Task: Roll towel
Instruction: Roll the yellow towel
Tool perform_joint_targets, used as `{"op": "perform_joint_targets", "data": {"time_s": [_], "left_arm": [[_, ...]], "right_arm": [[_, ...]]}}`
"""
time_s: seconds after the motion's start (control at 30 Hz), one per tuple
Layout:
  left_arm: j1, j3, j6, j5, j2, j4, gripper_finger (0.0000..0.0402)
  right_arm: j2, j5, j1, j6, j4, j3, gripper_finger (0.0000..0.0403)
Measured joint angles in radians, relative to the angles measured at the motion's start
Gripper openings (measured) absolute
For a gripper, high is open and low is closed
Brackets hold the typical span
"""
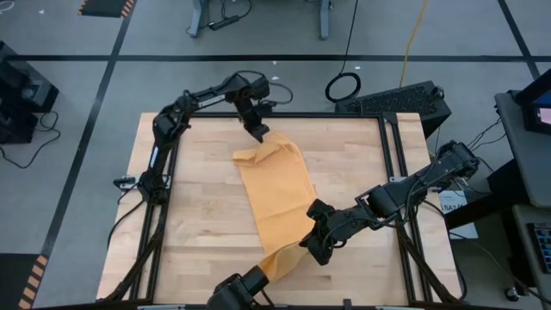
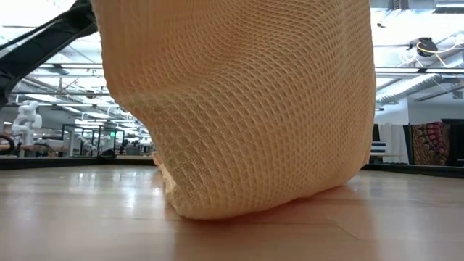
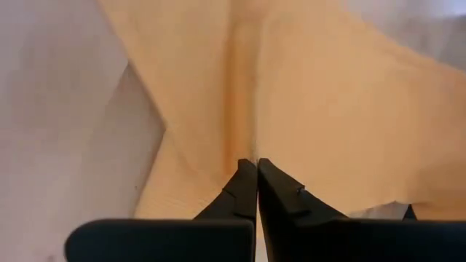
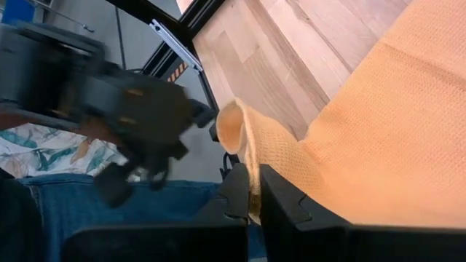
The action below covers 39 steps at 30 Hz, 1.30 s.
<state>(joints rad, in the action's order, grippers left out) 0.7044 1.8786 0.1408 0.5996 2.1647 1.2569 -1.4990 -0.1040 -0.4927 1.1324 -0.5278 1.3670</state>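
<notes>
The orange-yellow towel lies as a long strip on the wooden table, running from the far middle to the near edge. My left gripper is shut on its far end. My right gripper is shut on its near part, by the right side edge. The towel's near end is raised and curls toward the low camera. In the low view the towel hangs close in front and its lower fold rests on the table. My left gripper pinches a raised fold at the towel's far end between its two shut fingers, slanting down from the far side. A crease runs away from the fingertips and the cloth spreads out on both sides onto the table. My right gripper pinches the towel's side edge near its near end between its two shut fingers, coming from the table's right. The edge is lifted off the wood and curls over past the fingertips. The rest of the cloth slopes down to the table.
The black frame rail runs along the table's right side, and another rail along its left. Another robot arm's gripper sits at the near edge, right by the towel's near end. Bare wood lies left of the towel.
</notes>
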Motion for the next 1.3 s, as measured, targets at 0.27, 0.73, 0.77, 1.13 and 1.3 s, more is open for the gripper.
{"op": "perform_joint_targets", "data": {"time_s": [0.27,0.73,0.77,1.13,1.3], "left_arm": [[-0.009,0.142,0.026,-0.008,-0.079,-0.185,0.0003],[-0.06,0.161,0.074,-0.126,0.0,-0.392,0.0002],[-0.062,0.161,0.09,-0.135,0.007,-0.408,0.0002],[-0.126,0.161,0.18,-0.209,0.087,-0.579,0.0002],[-0.156,0.161,0.182,-0.289,0.098,-0.639,0.0002]], "right_arm": [[0.0,0.005,0.0,-0.01,0.0,0.0,0.0004],[0.0,0.032,0.0,-0.009,0.004,0.0,0.0004],[0.0,0.032,0.0,-0.006,0.005,0.0,0.0004],[0.0,0.031,0.0,0.008,0.009,0.0,0.0004],[0.0,0.031,0.0,0.011,0.026,0.0,0.0004]]}}
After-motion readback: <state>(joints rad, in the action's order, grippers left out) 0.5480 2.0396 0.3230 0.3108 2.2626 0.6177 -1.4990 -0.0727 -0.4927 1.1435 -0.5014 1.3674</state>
